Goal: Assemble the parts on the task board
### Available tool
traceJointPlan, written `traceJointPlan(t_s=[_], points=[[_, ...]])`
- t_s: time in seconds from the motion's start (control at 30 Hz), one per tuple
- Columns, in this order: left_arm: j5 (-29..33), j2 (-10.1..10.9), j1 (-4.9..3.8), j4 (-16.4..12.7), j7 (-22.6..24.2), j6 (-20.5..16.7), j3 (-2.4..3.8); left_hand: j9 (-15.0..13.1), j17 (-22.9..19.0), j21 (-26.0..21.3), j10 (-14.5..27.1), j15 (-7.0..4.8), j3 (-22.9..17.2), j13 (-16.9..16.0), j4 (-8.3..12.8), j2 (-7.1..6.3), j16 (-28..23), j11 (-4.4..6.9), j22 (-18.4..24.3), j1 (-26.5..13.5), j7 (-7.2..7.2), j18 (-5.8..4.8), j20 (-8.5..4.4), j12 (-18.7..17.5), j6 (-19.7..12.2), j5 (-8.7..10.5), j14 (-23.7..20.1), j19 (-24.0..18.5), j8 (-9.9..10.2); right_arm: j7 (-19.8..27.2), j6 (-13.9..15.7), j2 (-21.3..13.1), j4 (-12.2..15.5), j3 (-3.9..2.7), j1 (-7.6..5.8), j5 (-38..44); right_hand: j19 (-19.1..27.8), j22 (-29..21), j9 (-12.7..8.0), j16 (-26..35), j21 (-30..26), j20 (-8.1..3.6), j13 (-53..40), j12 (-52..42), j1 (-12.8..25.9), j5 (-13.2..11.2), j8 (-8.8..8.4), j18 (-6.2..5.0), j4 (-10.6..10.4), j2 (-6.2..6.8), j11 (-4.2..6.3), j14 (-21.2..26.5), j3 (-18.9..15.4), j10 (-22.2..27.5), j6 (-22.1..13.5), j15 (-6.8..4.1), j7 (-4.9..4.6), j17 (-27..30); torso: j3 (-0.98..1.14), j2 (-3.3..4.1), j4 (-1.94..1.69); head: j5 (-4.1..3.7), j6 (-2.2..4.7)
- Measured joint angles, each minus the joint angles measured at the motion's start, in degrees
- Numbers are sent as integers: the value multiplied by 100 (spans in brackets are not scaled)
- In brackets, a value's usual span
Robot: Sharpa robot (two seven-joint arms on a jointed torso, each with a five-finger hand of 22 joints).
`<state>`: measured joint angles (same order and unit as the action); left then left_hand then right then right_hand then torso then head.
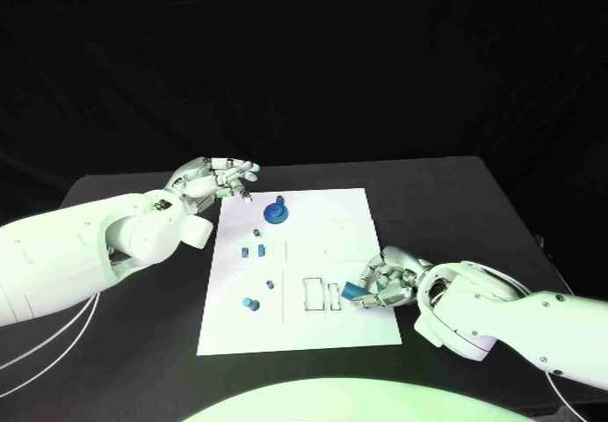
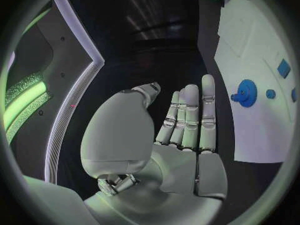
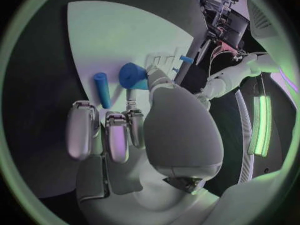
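Fingers of the right hand [image 1: 384,280] pinch a blue cylindrical part [image 3: 132,76] over the near right portion of the task board [image 1: 342,330], beside the rectangular recesses there; a blue cylindrical peg [image 3: 102,89] lies flat on the board just beyond the fingertips. Off the board's far left corner, the left hand [image 1: 209,183] hovers with nothing in it, its fingers straight and side by side. Just beside that hand, on the board, sits a blue gear [image 2: 247,92], with smaller blue pieces [image 1: 257,251] nearer the middle.
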<state>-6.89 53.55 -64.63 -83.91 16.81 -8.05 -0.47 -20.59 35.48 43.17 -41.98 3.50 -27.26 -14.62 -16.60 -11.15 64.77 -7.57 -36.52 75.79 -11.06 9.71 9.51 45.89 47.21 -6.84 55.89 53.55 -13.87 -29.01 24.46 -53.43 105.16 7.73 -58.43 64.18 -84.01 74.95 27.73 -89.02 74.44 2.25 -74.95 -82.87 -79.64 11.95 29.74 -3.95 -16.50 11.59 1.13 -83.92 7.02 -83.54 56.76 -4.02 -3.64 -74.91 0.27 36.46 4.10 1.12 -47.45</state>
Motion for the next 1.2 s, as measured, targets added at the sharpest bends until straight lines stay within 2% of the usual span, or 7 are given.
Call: traceJointPlan(t_s=[0.47,0.6,0.63,0.67,1.1,1.17,1.2], points=[[2,-39,0,49,-8,24,0,-1,-1,0,0,0,0,1,0,30,0,0,8,-30,0,0,0,0,0,0,0,0,0,-34,214,201,225,-28,-230,-858,0,-1,-44,1,22,-40,1,-44,228,-28,-5,0,3,-228,20,0,57,-20,-2,-41,0,0,7,3,-5,-14,53],[2,-42,0,50,-9,43,0,-1,-1,0,0,0,-1,1,0,30,0,0,8,-30,0,0,0,0,0,0,0,0,0,-34,165,358,165,-28,-211,-1009,0,-1,-751,1,22,-40,2,-43,435,-6,-5,0,6,-433,20,0,70,-20,-4,-41,-2,0,7,10,-9,7,52],[2,-43,0,51,-9,47,0,-1,-1,0,0,0,-1,1,0,30,0,0,8,-30,0,0,0,0,1,0,0,0,0,-34,153,389,149,-28,-203,-1035,0,-1,-1200,1,22,-40,2,-43,499,-5,-6,0,6,-495,20,0,71,-20,-3,-41,-3,0,7,12,-9,8,50],[2,-44,0,51,-9,50,0,-1,-1,0,0,0,-1,1,0,30,0,0,8,-30,0,0,0,0,0,0,0,0,0,-34,142,421,128,-28,-196,-1056,0,-1,-2443,1,22,-40,2,-43,566,-2,-4,0,-1,-561,20,0,118,-20,9,-40,-15,0,7,14,-9,10,46],[3,-50,0,53,-6,88,-1,4,-2,-22,0,0,-1,0,0,30,0,0,7,-30,0,0,0,0,1,0,0,0,0,-33,90,874,-245,-27,-143,-1067,0,-2,-2391,2,22,-40,3,-65,984,17,179,88,-31,-479,19,0,174,-20,30,-40,-33,1,3,14,-10,29,4],[4,-49,0,51,-5,89,-1,4,-2,-22,0,0,9,-3,10,30,0,0,11,-30,0,0,0,0,0,0,0,-1,0,-36,75,915,-281,-28,-130,-1037,0,-2,-925,2,22,-40,3,-65,1061,17,180,88,-31,-403,19,0,174,-20,31,-40,-32,1,3,14,-10,34,-2],[4,-48,0,48,-4,89,-1,4,-2,-22,0,0,15,-3,16,30,0,0,13,-30,0,-1,-1,0,0,0,0,-1,0,-38,63,940,-298,-28,-119,-1018,0,-2,-893,2,22,-40,3,-65,1068,17,180,88,-31,-396,19,0,175,-20,31,-40,-32,1,2,14,-10,37,-5]])
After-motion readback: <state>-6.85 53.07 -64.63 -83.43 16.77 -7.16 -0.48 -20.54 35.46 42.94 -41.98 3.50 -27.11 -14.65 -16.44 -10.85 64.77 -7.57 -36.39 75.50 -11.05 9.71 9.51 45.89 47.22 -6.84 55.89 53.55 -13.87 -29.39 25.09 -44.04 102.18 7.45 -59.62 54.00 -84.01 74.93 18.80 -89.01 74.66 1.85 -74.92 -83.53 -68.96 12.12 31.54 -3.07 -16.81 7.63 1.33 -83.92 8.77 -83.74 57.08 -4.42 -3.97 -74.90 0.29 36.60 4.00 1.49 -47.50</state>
